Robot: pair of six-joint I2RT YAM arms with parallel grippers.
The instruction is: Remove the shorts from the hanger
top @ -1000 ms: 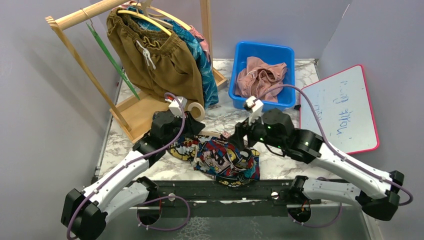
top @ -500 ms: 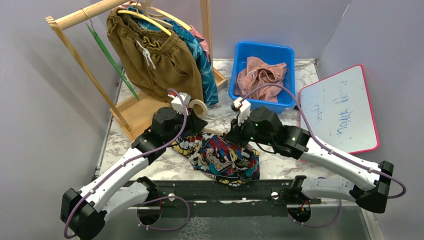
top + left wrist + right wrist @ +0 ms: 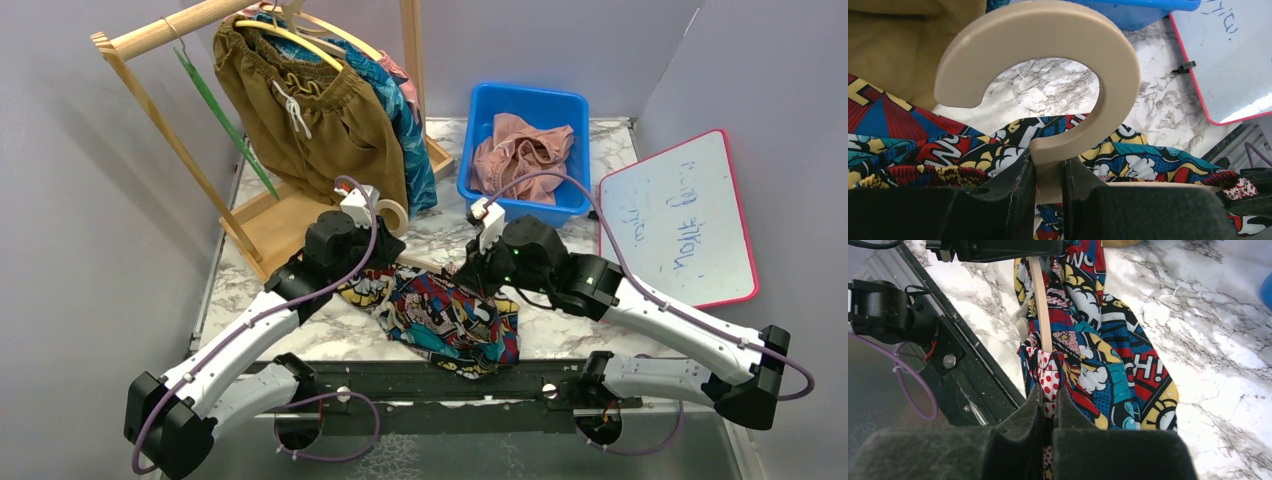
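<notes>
While the marble tabletop (image 3: pixel 570 335) carried a wooden rack (image 3: pixel 150 38) with olive-brown shorts (image 3: pixel 330 130) hanging at its far left, the comic-print shorts (image 3: pixel 450 320) lay crumpled near the front edge between both arms, draped on a beige hanger (image 3: pixel 1108 75). The left end effector (image 3: pixel 1048 172) clamped the hanger's neck below its hook; the right end effector (image 3: pixel 1048 397) was pinched onto the shorts' waistband beside the hanger's arm.

Blue bin (image 3: pixel 530 98) beside whiteboard (image 3: pixel 680 220); wooden rack (image 3: pixel 160 35) opposite side.
</notes>
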